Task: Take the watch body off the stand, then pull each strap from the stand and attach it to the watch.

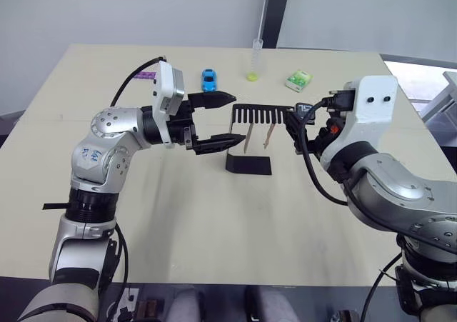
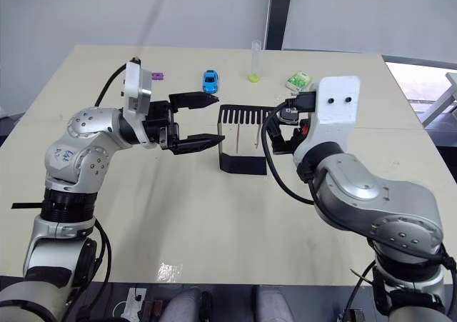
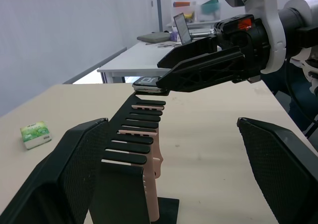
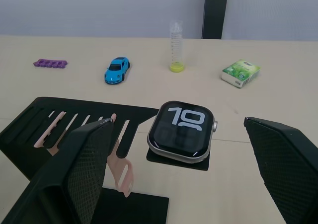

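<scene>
Still mounted, watch body (image 4: 181, 131) screen up

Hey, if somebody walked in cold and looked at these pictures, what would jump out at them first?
Probably the black stand in the middle of the table, with the left hand open at one end and the right hand open around the other. The watch sits on the stand's tip with big light digits on its screen. Two pink straps hang from the slotted top.
</scene>
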Robot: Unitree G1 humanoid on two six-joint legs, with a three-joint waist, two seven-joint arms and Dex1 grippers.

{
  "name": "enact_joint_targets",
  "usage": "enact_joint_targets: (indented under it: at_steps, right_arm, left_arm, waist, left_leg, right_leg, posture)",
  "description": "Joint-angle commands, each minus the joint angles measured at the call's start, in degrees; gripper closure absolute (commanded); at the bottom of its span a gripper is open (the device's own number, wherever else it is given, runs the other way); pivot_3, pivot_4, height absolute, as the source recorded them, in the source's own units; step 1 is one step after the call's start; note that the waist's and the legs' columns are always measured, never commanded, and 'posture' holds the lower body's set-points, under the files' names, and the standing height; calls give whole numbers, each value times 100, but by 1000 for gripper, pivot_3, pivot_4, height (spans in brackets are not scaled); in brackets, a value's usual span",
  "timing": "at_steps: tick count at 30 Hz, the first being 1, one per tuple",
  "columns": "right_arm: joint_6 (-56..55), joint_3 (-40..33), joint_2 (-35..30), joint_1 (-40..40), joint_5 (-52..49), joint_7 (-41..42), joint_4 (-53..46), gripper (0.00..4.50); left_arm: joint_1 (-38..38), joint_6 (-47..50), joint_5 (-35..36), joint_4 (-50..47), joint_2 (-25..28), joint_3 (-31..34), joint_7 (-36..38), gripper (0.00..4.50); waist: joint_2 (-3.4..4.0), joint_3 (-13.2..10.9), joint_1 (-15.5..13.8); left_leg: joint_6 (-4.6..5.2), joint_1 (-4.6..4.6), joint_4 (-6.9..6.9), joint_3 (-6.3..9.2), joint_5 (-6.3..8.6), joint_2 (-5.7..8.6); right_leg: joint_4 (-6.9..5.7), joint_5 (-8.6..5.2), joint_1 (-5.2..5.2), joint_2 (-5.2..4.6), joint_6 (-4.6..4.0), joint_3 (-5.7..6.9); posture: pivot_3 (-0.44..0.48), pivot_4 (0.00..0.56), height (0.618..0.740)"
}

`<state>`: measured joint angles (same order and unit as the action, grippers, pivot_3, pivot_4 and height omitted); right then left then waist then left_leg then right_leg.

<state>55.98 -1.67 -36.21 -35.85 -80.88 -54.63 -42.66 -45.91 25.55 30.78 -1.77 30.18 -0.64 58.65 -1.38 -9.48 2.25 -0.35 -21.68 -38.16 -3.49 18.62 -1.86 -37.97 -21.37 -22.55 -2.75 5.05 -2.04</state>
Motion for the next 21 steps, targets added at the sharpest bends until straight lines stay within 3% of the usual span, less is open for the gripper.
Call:
enact_joint_targets:
  at_steps: [1, 21]
  right_arm:
    - [-113, -11, -3, -148, 99, 86, -2, 17]
    - [85, 52, 325, -374, 637, 246, 443, 17]
  left_arm:
    - [-23, -89, -42, -227, 65, 107, -49, 0]
    - [86, -101, -48, -340, 18, 178, -286, 0]
  waist:
    - [0, 0, 1]
    - [0, 0, 86]
  left_leg:
    - [0, 0, 0, 1, 0, 0]
    - [0, -9, 1, 8, 0, -1]
  right_leg:
    - [0, 0, 0, 0, 0, 0]
    - [3, 0, -2, -1, 0, 7]
  posture:
    - [0, 150, 740]
    - [0, 150, 740]
